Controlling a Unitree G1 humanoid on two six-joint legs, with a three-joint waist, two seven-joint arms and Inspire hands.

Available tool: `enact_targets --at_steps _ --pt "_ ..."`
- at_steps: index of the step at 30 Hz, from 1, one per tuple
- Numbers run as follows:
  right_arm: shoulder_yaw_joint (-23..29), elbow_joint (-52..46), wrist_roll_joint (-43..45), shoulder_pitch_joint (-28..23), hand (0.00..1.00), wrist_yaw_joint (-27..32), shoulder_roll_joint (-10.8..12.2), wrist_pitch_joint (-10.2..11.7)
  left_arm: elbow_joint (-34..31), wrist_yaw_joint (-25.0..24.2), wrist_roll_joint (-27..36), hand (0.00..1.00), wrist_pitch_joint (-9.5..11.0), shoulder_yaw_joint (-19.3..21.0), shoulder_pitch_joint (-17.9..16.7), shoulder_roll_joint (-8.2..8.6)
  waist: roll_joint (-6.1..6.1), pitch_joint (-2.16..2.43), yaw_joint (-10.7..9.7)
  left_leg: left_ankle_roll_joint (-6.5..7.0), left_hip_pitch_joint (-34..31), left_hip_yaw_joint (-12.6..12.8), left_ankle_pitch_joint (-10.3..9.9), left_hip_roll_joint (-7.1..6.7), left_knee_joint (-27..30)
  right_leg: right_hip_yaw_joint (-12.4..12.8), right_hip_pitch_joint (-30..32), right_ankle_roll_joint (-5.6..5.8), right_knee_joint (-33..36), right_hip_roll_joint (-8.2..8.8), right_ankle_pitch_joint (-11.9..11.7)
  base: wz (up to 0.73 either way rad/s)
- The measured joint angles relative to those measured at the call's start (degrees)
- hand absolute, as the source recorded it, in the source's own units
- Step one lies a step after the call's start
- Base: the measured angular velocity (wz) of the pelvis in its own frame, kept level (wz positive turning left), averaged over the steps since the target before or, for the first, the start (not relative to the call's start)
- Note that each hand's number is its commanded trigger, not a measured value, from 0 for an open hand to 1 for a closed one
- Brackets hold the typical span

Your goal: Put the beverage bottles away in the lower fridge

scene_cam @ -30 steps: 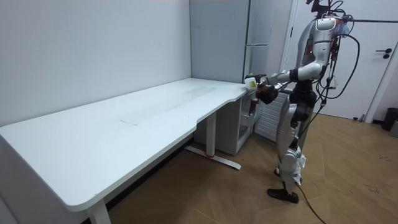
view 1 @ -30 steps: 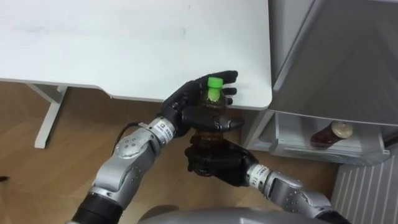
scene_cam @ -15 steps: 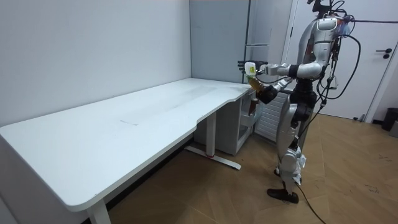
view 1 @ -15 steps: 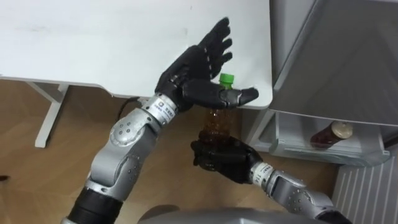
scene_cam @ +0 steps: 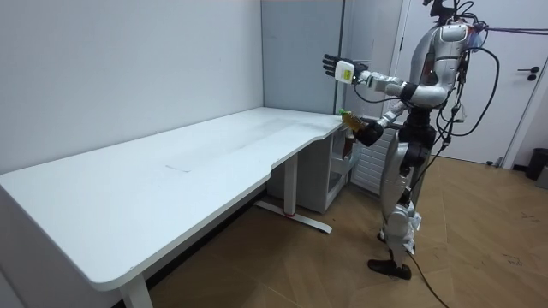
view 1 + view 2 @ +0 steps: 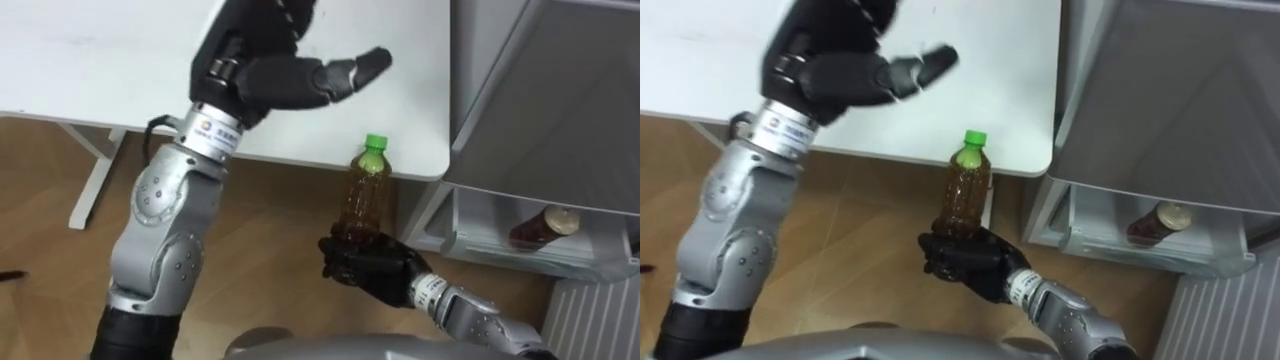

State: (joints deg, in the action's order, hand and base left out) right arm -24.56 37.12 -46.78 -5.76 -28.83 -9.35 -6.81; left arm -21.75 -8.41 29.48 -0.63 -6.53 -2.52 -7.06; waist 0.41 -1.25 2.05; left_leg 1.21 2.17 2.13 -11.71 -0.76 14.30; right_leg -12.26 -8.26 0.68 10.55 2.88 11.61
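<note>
Just off the worktop's [image 6: 90, 60] near right corner, beside the fridge [image 6: 560, 110], the bottle [image 6: 365, 195] is held tilted in the right hand [image 6: 368, 272], whose fingers curl round its base. The left hand [image 6: 262, 72] hangs above the worktop, apart from the bottle, fingers loose and empty. A second bottle [image 6: 540, 227] stands in the fridge's lower compartment.

The white bench [image 6: 100, 60] stands on a wooden floor [image 6: 270, 230] on white legs [image 6: 95, 180], its long top running along the wall in the room view. Its rounded corner ends just beside the grey fridge [image 6: 560, 110]. Low in the fridge a clear shelf [image 6: 480, 245] stands open, and a brown bottle [image 6: 538, 229] with a pale cap stands upright in it
</note>
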Motion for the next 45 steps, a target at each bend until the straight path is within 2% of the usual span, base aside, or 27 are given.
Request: enact_targets --at_steps 4,6,11,14,17,20,22,24,30,34,36,39,42,45 --pt "3.5 0.1 0.0 -0.7 1.0 -0.2 0.7 0.8 -0.4 4.1 -0.4 0.0 1.4 3.8 -0.3 0.09 0.19 0.12 0.9 -0.04 0.5 0.0 0.0 0.02 -0.7 -0.2 -0.3 0.0 0.0 -0.02 0.0 -0.02" --pt "5.9 0.1 -0.2 -2.1 1.0 -0.2 0.9 2.1 -0.7 7.5 -2.5 0.0 2.5 5.9 -1.5 -0.09 0.4 0.41 2.0 -0.05 0.7 -0.3 0.1 -0.01 -0.7 -0.4 -0.6 0.0 -0.1 -0.05 0.0 0.02" --pt "9.0 -0.1 -0.1 -3.4 1.0 -0.6 1.0 2.5 -0.7 15.0 -5.6 0.0 3.4 12.1 -2.4 -0.07 0.42 0.57 3.2 -0.13 1.4 -0.6 0.1 -0.04 -0.7 -0.7 -1.1 0.01 -0.2 -0.09 0.0 0.04" --pt "10.2 -0.1 -0.3 -4.5 1.0 0.1 1.5 2.9 -0.6 19.3 -6.6 0.0 4.4 14.7 -5.5 0.04 0.27 0.96 3.4 -0.12 2.2 -0.7 0.1 -0.2 -0.9 -1.0 -2.6 0.01 -1.0 -0.03 0.0 0.01" --pt "10.5 0.0 -0.2 -5.6 1.0 0.5 0.7 3.2 3.2 23.3 -6.6 0.0 5.1 16.1 -6.1 0.52 0.17 1.19 4.7 -0.12 2.6 -0.6 0.1 -0.21 -1.0 -0.9 -3.1 0.03 -1.0 -0.02 0.0 0.0" --pt "11.8 0.0 -0.2 -7.1 1.0 0.6 1.0 3.1 9.9 27.3 -6.6 0.0 5.2 18.7 -7.5 0.82 0.13 1.16 4.9 -0.15 3.4 -0.7 0.1 -0.22 -1.1 -0.8 -3.5 0.04 -1.1 -0.03 0.0 0.0" --pt "12.3 0.0 -0.2 -8.2 1.0 0.8 1.0 3.1 14.6 30.1 -6.5 0.0 5.2 18.8 -8.8 0.89 0.06 1.26 4.7 -0.14 3.3 -0.9 0.1 -0.43 -1.1 -0.8 -4.0 0.09 -1.9 -0.03 0.1 0.03" --pt "12.3 -0.1 -0.2 -8.5 1.0 1.4 1.0 3.1 20.4 32.4 -6.5 0.0 5.3 18.4 -9.9 0.93 -0.34 1.14 4.9 -0.14 3.1 -0.9 0.1 -0.44 -0.9 -0.5 -3.8 0.11 -2.0 -0.1 0.1 0.0" --pt "12.5 0.4 1.7 -8.8 1.0 2.7 0.9 4.4 38.5 33.4 -4.8 0.0 5.0 15.0 -13.0 0.85 -0.66 1.15 4.6 -0.09 3.5 -0.8 0.1 -0.48 -0.8 -0.3 -3.8 0.17 -2.1 -0.03 0.1 -0.02" --pt "12.4 0.9 1.6 -8.9 1.0 3.1 0.8 4.9 49.4 34.4 -2.1 0.0 5.0 12.9 -13.2 0.62 -0.68 1.14 4.3 -0.09 3.2 -0.7 0.1 -0.5 -0.8 -0.4 -3.9 0.17 -2.7 -0.06 0.0 0.01" --pt "12.4 1.4 1.6 -9.1 1.0 3.2 0.8 5.0 56.0 34.2 1.5 0.0 4.8 10.8 -13.5 0.48 -0.74 1.1 3.9 -0.07 3.4 -0.6 0.0 -0.53 -1.0 -0.3 -4.4 0.2 -2.9 -0.06 0.0 0.0" --pt "12.4 3.2 1.6 -9.4 1.0 3.7 0.8 5.3 62.9 32.7 2.5 0.0 4.5 9.1 -14.0 0.41 -0.73 1.1 3.3 -0.04 3.7 -0.7 0.0 -0.59 -1.3 -0.3 -4.6 0.24 -3.0 -0.03 0.0 0.01" --pt "12.7 4.7 1.5 -10.3 1.0 4.3 0.8 5.4 65.0 30.5 2.4 0.0 2.6 8.6 -16.1 0.38 -0.73 1.1 2.3 -0.05 3.7 -0.5 0.0 -0.55 -1.4 -0.1 -4.4 0.26 -3.0 -0.04 0.0 -0.03" --pt "15.0 10.1 0.0 -9.8 1.0 8.5 0.9 2.9 68.4 27.7 2.3 0.0 1.8 8.6 -16.4 0.31 -0.73 1.11 2.5 -0.03 3.5 0.2 0.0 -0.45 -1.7 0.7 -3.7 0.28 -2.8 -0.03 0.1 -0.12"
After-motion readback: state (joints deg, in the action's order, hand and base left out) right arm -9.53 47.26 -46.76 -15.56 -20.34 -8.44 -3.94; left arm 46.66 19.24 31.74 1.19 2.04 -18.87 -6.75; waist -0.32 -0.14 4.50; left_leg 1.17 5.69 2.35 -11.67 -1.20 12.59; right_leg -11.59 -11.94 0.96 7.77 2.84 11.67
